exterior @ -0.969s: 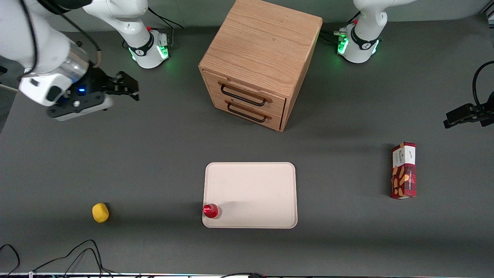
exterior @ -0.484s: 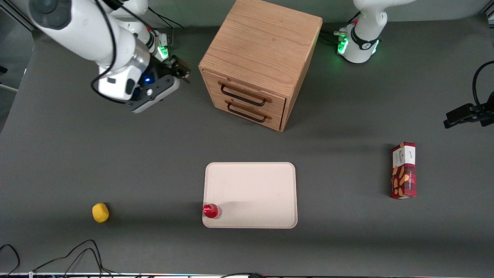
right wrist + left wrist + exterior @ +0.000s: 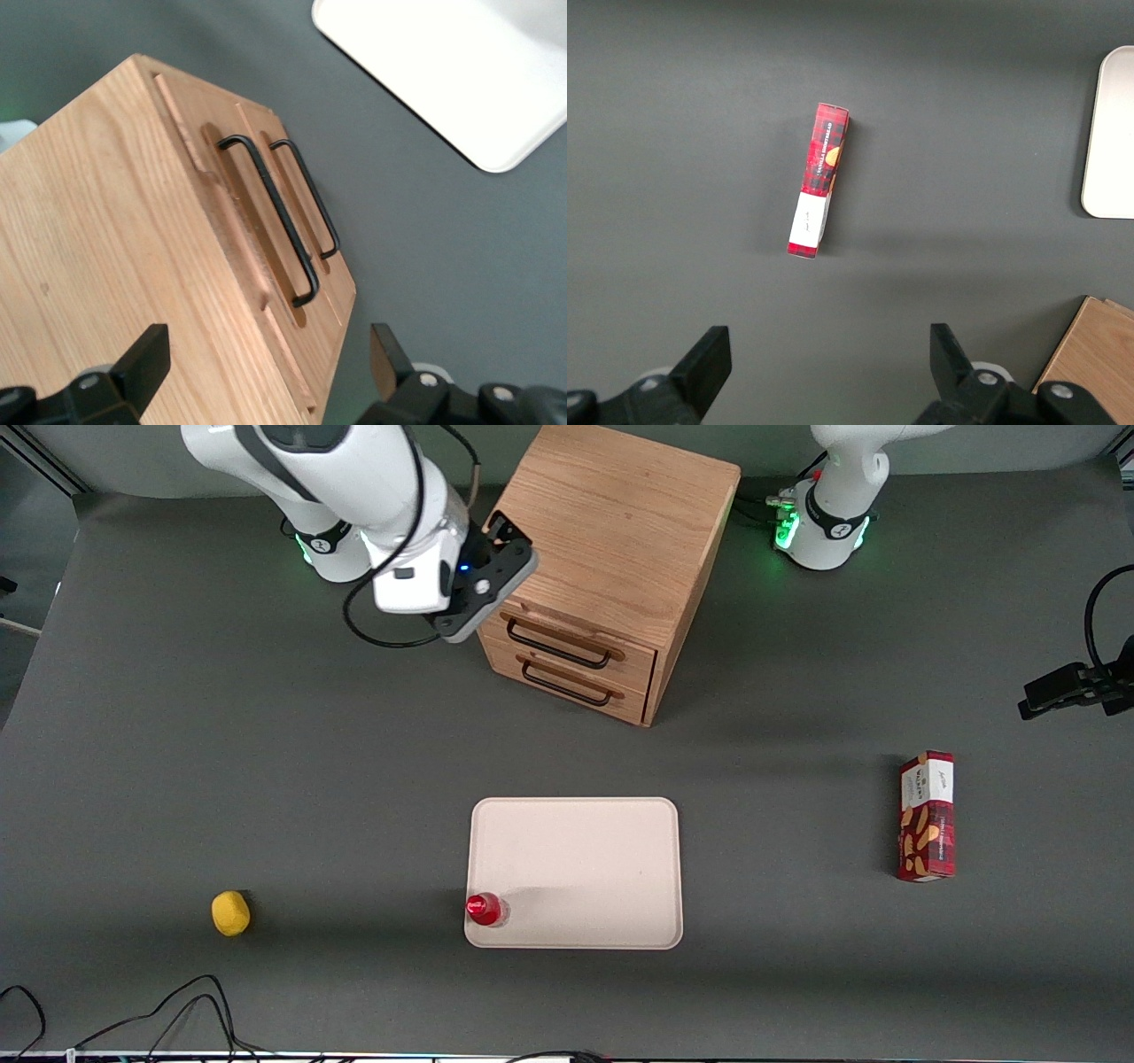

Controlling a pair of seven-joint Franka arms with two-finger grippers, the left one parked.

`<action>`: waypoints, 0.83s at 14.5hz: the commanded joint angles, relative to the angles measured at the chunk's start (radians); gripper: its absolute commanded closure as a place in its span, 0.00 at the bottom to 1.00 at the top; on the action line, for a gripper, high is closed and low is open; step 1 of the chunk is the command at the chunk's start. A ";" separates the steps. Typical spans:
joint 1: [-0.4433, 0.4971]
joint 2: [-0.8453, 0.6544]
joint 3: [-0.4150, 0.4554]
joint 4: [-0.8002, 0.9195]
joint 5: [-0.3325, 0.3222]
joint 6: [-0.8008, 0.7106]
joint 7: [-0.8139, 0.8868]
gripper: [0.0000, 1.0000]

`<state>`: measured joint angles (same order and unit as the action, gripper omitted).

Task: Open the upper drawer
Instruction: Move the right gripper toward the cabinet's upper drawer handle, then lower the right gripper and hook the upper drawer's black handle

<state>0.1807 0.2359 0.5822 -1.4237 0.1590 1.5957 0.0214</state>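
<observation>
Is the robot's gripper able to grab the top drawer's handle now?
Not yet. The gripper hangs open above the cabinet's top edge, and nothing covers the upper drawer's black handle; it must come down first.

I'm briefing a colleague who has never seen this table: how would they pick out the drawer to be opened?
Find the wooden cabinet, the tallest thing on the table; the gripper, fingers open, hangs above its top corner at the working arm's end. Its front holds two shut light-oak drawers with black wire handles. The upper drawer is the one directly under the cabinet's top, above the matching lower drawer.
</observation>
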 commanded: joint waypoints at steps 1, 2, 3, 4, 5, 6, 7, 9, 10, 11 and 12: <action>0.013 0.056 -0.005 0.043 -0.035 0.004 -0.174 0.00; 0.013 0.063 -0.005 0.043 -0.035 0.013 -0.196 0.00; 0.013 0.066 -0.005 0.040 -0.035 0.035 -0.201 0.00; 0.016 0.078 -0.005 0.039 -0.036 0.053 -0.231 0.00; 0.032 0.092 -0.005 0.039 -0.056 0.065 -0.280 0.00; 0.042 0.095 -0.004 0.039 -0.090 0.073 -0.297 0.00; 0.048 0.099 -0.004 0.039 -0.101 0.081 -0.297 0.00; 0.065 0.099 -0.005 0.037 -0.104 0.087 -0.297 0.00; 0.065 0.100 -0.005 0.034 -0.105 0.092 -0.299 0.00; 0.066 0.105 -0.005 0.032 -0.113 0.099 -0.302 0.00; 0.066 0.115 -0.005 0.029 -0.118 0.104 -0.319 0.00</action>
<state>0.2372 0.3212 0.5795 -1.4183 0.0642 1.6891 -0.2600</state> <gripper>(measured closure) 0.000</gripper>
